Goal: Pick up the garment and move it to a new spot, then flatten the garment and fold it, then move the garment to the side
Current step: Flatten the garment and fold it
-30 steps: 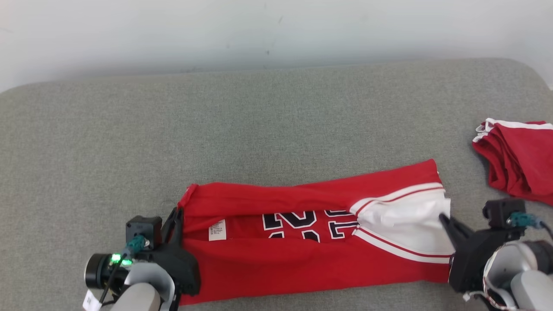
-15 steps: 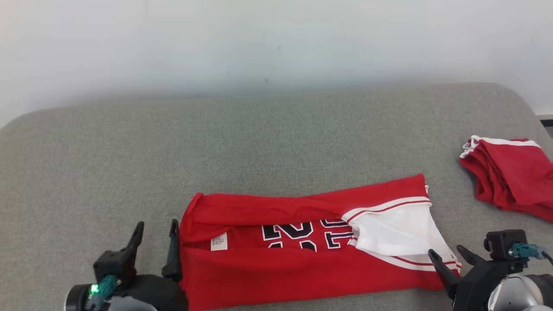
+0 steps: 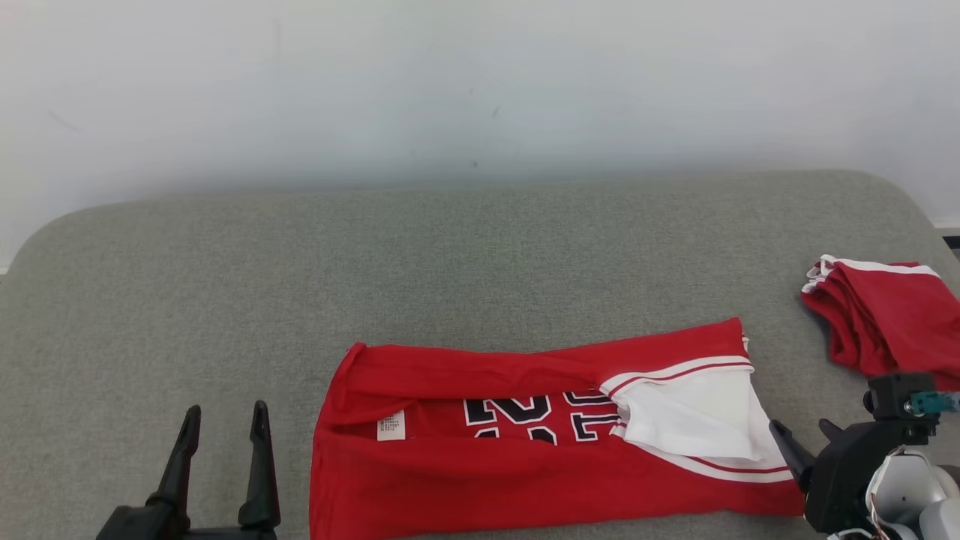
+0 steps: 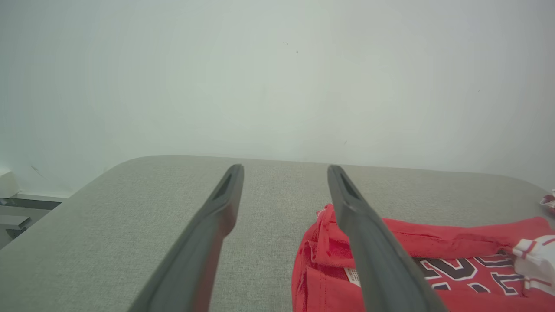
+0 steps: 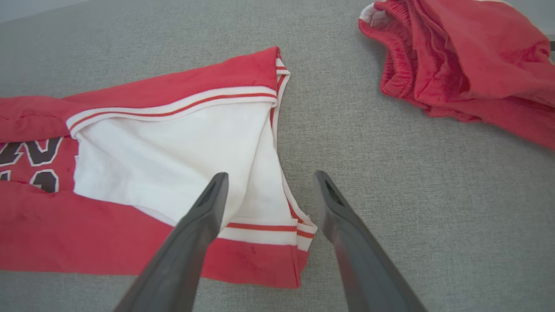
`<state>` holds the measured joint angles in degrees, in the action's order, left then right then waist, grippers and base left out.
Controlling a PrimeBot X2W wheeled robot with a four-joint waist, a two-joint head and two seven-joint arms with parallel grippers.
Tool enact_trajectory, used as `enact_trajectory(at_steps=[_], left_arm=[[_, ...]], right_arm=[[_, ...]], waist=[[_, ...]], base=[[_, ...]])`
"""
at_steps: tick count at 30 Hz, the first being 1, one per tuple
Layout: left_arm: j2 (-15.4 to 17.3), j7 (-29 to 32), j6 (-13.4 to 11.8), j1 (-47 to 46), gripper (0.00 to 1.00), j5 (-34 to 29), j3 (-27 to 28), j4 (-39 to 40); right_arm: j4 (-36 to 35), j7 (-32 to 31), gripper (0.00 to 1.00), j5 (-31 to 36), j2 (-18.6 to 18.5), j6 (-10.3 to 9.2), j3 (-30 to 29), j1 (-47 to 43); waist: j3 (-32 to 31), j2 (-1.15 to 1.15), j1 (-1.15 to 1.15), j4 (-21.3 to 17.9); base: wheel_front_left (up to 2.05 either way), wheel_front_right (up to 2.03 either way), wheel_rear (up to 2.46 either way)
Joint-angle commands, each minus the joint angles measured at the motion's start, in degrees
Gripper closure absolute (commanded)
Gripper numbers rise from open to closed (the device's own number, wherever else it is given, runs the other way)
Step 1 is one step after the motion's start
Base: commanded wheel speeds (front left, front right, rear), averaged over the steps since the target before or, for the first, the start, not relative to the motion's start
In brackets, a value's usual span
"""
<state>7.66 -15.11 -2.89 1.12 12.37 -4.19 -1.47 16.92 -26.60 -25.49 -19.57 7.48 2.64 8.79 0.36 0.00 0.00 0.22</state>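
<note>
Garment (image 3: 487,480) red knit, folded long rectangle; cushion (image 3: 375,262) grey woven.

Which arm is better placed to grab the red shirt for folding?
Probably the right. The right gripper hangs open at the white-trimmed end of the red basketball jersey, one finger over the cloth. The left gripper is open, but grey cushion shows between it and the jersey.

Grey fabric couch (image 3: 450,255) (round-cornered) against pale wall (image 3: 480,82)

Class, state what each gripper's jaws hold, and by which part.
Nothing is held: the left gripper and right gripper have open jaws beside the jersey.
</note>
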Motion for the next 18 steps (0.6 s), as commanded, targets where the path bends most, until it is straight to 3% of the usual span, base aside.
enact_trajectory(at_steps=[1, 11, 18], left_arm=[[-0.79, 0.01, 0.67, 1.44, 0.0, -1.11, 1.18, 0.35], [-4.0, 0.0, 4.82, 2.2, 0.0, -4.0, 5.45, -0.16], [-4.61, 0.0, 5.42, 1.22, 0.0, -4.7, 5.48, -0.52]], right_arm=[[1.27, -0.45, 0.0, -0.23, -0.05, -0.02, -0.33, 1.28], [9.74, -1.55, 0.0, 0.1, -1.23, -0.02, 0.39, 8.87], [15.24, -1.96, 0.0, 0.84, -0.73, -0.02, 0.82, 11.91]], waist=[[0.24, 0.0, 0.0, 0.39], [3.03, 0.0, 0.0, 2.64], [4.47, 0.0, 0.0, 3.84]], base=[[0.0, 0.0, 0.0], [0.0, 0.0, 0.0], [0.0, 0.0, 0.0]])
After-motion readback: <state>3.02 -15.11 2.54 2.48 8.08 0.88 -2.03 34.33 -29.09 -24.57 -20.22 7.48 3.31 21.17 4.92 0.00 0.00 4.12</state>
